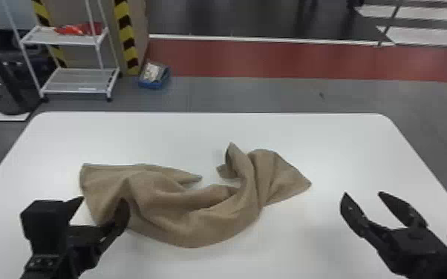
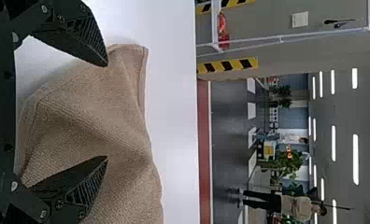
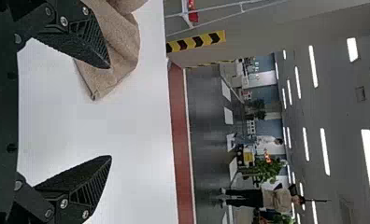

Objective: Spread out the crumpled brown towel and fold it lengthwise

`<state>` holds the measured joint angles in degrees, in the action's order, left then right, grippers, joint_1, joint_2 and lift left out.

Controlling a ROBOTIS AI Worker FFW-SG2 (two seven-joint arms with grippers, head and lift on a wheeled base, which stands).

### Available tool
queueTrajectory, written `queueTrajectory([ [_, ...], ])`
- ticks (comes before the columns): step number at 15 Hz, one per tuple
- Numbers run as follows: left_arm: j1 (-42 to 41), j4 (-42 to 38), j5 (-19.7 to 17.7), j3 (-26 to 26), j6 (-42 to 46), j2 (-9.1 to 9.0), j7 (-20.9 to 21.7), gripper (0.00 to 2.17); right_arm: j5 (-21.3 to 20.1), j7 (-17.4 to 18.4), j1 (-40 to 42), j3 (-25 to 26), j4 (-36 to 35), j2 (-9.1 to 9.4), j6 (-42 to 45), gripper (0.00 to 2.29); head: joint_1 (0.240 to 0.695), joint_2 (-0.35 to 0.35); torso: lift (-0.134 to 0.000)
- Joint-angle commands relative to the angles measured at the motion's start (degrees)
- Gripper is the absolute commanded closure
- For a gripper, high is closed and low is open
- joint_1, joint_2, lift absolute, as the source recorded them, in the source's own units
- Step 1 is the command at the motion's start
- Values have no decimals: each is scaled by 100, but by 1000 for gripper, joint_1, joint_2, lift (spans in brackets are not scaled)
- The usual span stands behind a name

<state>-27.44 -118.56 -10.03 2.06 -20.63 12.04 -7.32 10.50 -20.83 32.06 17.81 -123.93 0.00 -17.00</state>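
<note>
Though lying crumpled, brown towel (image 1: 211, 222): between left and right edges of surface (image 1: 182, 133)
Left gripper (image 1: 104, 201): fingers wide at towel's left end
Right gripper (image 1: 362, 193): fingers wide, towards right edge

A white table (image 1: 330, 148) carries the crumpled brown towel (image 1: 196, 220), bunched in a curve.

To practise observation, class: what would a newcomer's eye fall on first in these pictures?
First, the crumpled brown towel, twisted across the white table. Next, the two black pincers: the left pincer open over the towel's left end, the right pincer open over bare tabletop to its right.
</note>
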Motion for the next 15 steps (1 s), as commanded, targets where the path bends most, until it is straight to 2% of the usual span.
queueTrajectory([
  [1,-68,-88,10,-21,-165,9,29,221,-13,0,-16,-6,9,5,-1,218,695,-73,-125],
  [4,-112,-141,1,-83,-693,0,275,400,-31,0,-25,-76,18,5,-1,218,695,-75,-125],
  [6,-112,-185,1,-83,-833,0,310,913,-101,8,-95,-85,27,5,-177,218,695,-73,-125],
  [8,-112,-290,10,-30,-833,-27,143,1646,-365,61,-253,-199,211,5,-265,218,695,-72,-125],
  [10,-112,-360,10,5,-833,-27,126,1666,-409,52,-473,-375,299,5,-300,218,695,-69,-125],
  [15,-227,-492,10,-12,-816,-71,108,1666,-1270,140,-1536,-982,879,5,-1056,221,695,-27,-125],
])
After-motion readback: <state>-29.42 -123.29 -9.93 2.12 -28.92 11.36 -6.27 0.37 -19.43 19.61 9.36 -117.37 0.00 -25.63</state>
